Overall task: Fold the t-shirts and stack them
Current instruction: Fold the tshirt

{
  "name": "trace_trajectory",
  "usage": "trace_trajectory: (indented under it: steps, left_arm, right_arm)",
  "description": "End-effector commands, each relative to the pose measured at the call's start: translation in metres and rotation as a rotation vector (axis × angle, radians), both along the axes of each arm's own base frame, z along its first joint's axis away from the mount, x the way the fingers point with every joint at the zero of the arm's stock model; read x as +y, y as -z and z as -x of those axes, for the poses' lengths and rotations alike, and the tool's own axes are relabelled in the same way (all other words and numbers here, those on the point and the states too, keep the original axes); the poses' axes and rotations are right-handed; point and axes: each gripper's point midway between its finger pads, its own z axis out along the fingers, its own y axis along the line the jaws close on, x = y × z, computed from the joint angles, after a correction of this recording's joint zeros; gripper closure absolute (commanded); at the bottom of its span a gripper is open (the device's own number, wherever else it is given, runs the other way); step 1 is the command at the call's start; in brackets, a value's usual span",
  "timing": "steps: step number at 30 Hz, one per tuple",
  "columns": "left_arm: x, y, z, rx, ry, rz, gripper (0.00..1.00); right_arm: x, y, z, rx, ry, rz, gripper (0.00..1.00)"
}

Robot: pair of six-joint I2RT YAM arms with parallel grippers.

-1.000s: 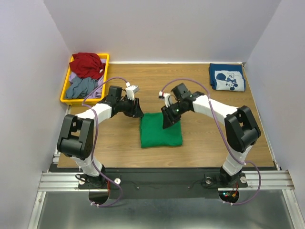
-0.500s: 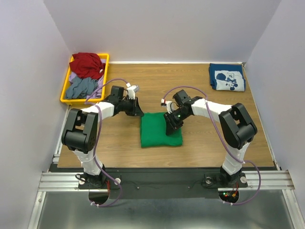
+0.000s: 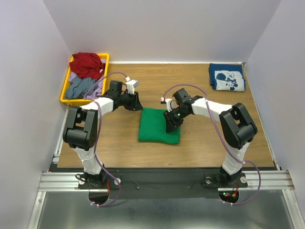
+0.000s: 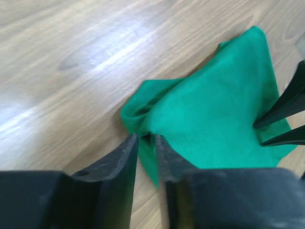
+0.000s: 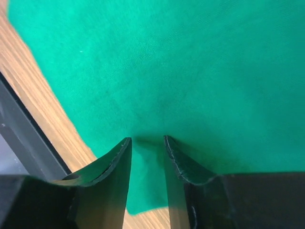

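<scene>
The bright green t-shirt lies folded into a rough square on the wooden table, between the arms. My left gripper is at its far left corner; in the left wrist view it is shut on a pinch of the green t-shirt. My right gripper bears down on the shirt's right half, and its jaws are parted on the green t-shirt. The navy t-shirt with the white cartoon print lies folded at the far right corner.
A yellow bin at the far left holds a red garment and grey cloth. White walls close in the table on three sides. The right arm's black fingers show at the left wrist view's right edge.
The green t-shirt has slid a little left and away and turned slightly. My left gripper drew back toward the far left with the corner; the right gripper stayed where it was.
</scene>
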Motion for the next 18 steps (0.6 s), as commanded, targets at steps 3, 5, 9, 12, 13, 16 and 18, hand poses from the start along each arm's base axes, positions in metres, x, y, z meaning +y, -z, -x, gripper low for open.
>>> trace_trajectory:
  steps: [3,5,9,12,13,16,18]
  left_arm:
    - [0.013,-0.102,-0.004,-0.378,0.106,-0.001,0.55]
    - [0.002,-0.112,0.011,-0.347,0.141,0.083,0.54]
    - [-0.027,-0.111,0.042,-0.204,0.217,0.266,0.53]
    - [-0.055,-0.099,0.058,-0.046,0.230,0.425,0.54]
    - [-0.060,-0.096,0.059,-0.024,0.232,0.444,0.53]
    - [-0.072,-0.079,0.058,0.037,0.242,0.492,0.48]
    - [-0.074,-0.069,0.051,0.056,0.231,0.500,0.39]
  right_arm:
    - [-0.011,-0.084,-0.051,-0.122,0.131,-0.229,0.53]
    - [-0.012,-0.096,-0.051,-0.099,0.139,-0.311,0.51]
    - [-0.005,-0.095,-0.046,0.024,0.192,-0.425,0.52]
    - [0.008,-0.089,-0.050,0.101,0.215,-0.522,0.53]
    - [0.009,-0.087,-0.049,0.153,0.246,-0.531,0.53]
    - [0.011,-0.075,-0.053,0.169,0.268,-0.557,0.51]
    - [0.007,-0.050,-0.057,0.209,0.304,-0.538,0.49]
